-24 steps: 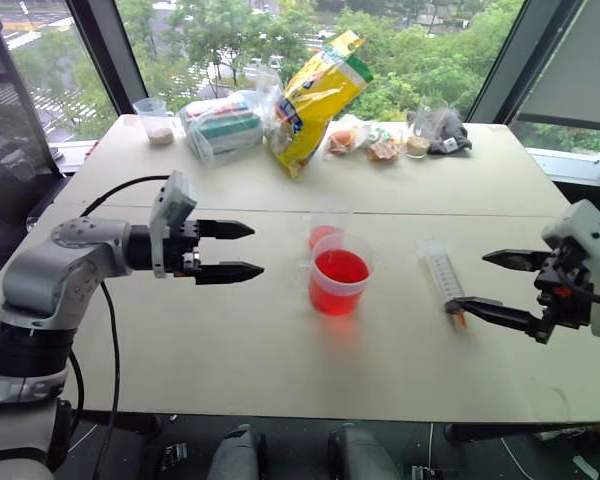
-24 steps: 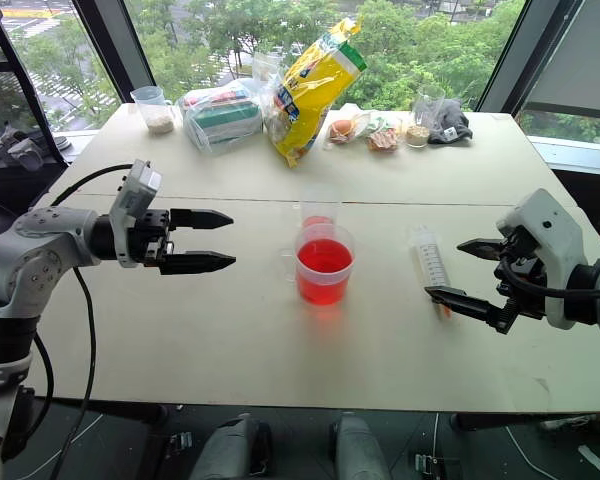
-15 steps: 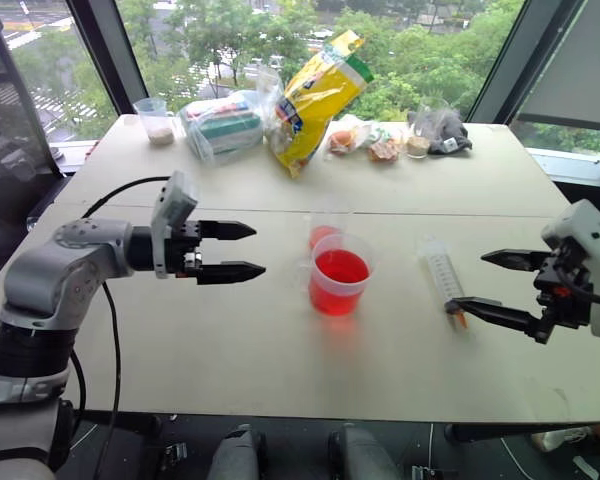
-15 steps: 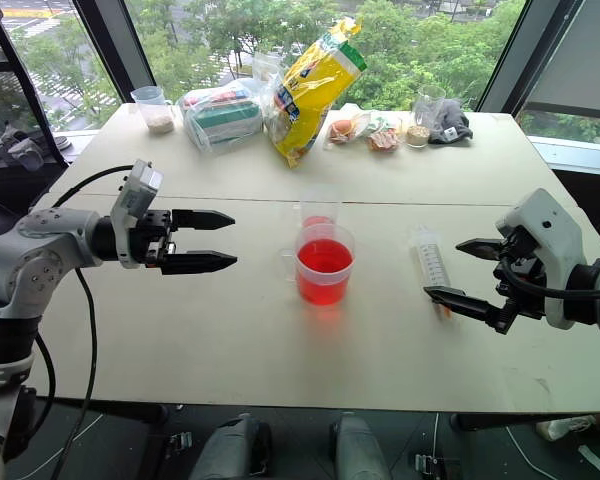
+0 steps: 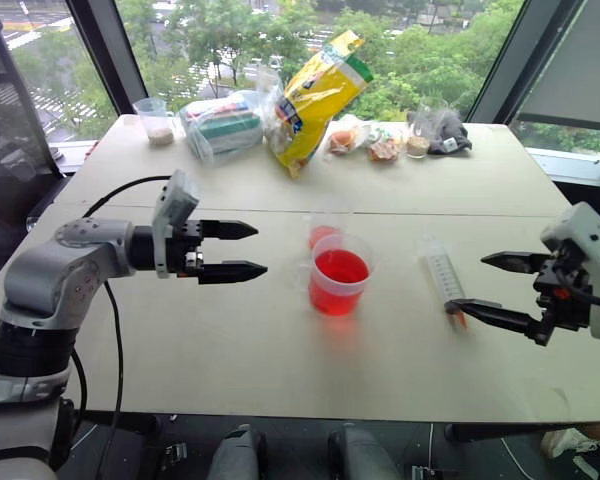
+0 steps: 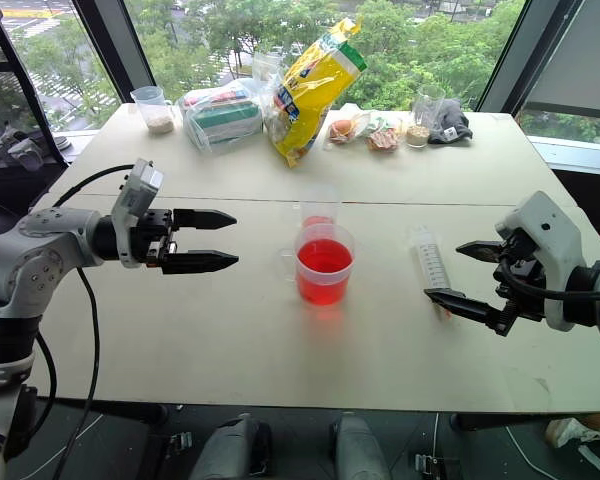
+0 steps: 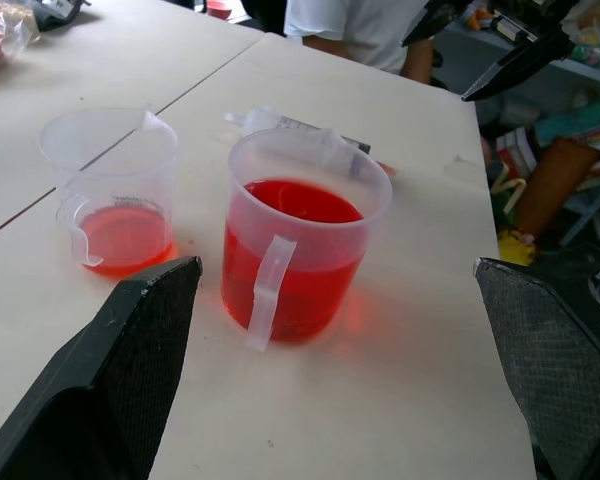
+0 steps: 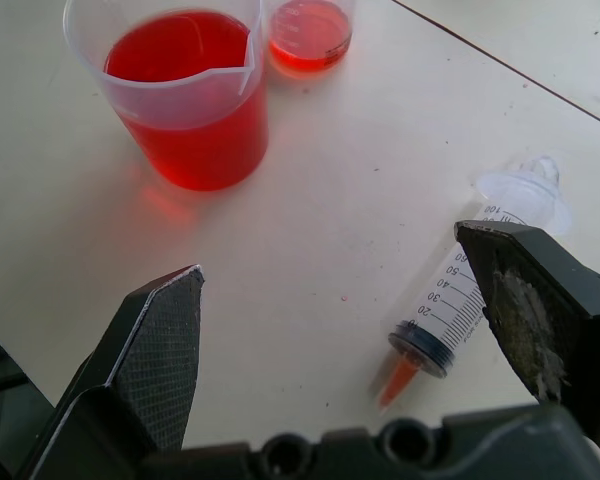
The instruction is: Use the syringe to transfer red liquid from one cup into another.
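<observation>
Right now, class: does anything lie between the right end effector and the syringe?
Nothing visible does. The syringe lies flat on bare table, and the open right end effector hovers close beside it. Both cups stand off to the left.

We hold our left hand [image 5: 238, 250] out level, pointing right, fingers spread wide. Our right hand [image 5: 498, 289] reaches in from the right, angled slightly down, fingers also wide apart, empty.

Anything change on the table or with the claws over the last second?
Nothing visibly changed. Both claws, left and right, hang open and empty as before; the syringe lies flat by the right claw, and the spouted cup and narrower cup stand untouched.
</observation>
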